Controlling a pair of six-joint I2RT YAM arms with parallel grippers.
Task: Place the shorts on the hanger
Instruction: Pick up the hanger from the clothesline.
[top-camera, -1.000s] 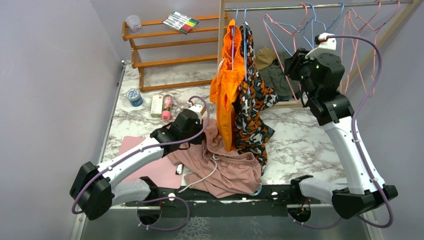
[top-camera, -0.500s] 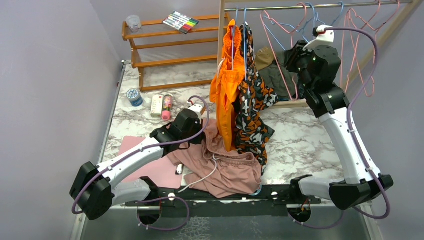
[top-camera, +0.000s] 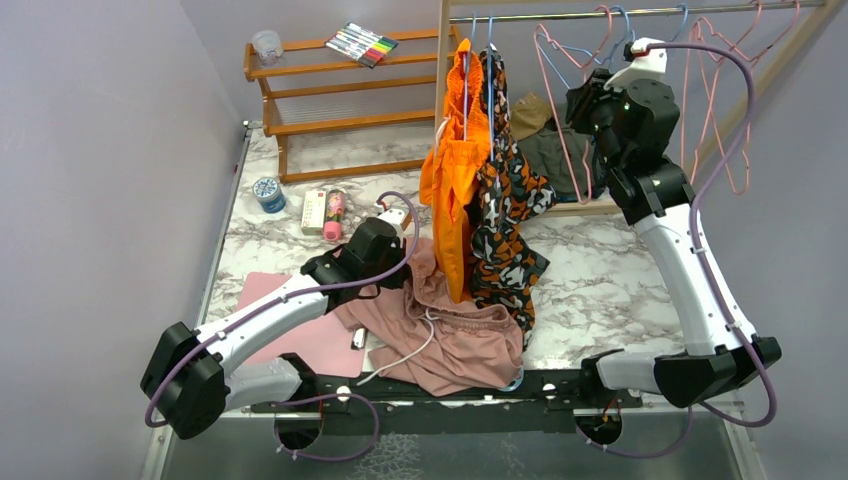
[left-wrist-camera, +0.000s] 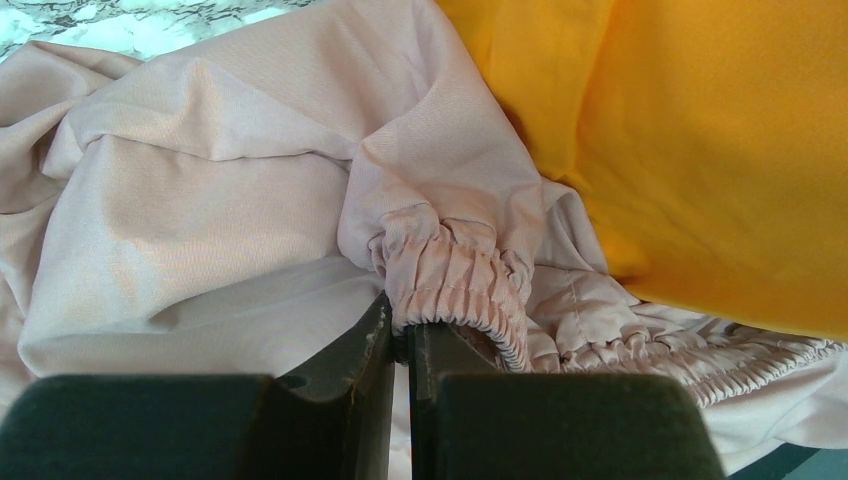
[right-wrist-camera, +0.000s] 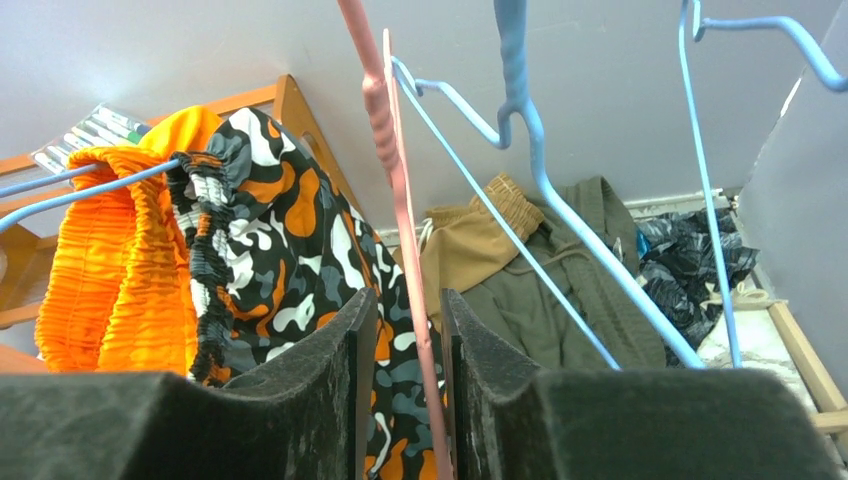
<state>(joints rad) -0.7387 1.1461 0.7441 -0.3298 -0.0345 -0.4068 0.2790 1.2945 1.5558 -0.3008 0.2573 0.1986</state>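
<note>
Landmark: orange garment (top-camera: 450, 180), hanging from the rail (top-camera: 560, 14).

- The shorts (top-camera: 450, 330) lie crumpled on the table (top-camera: 600, 270), directly below and in front of the orange garment. Their far edge is tucked under its hem and their near edge reaches the table's front edge.
- Left gripper (left-wrist-camera: 400, 335): fingers pressed almost together, pinching a fold of the gathered waistband. The orange garment is just beside it, touching the pink fabric.
- The hanger (right-wrist-camera: 375, 100) hangs on the rail to the right of the orange garment, beyond the camouflage garment (top-camera: 505, 200).
- Right gripper (right-wrist-camera: 407, 300): fingers narrowly apart, straddling the pink wire, with a slit of background visible on the left of the wire. No clamp seen.
- Light-blue hangers (right-wrist-camera: 520, 100) crowd close on the side away from the orange garment, so there is little clearance there.
- Bare marble lies open to the right of the hanging clothes.
</note>
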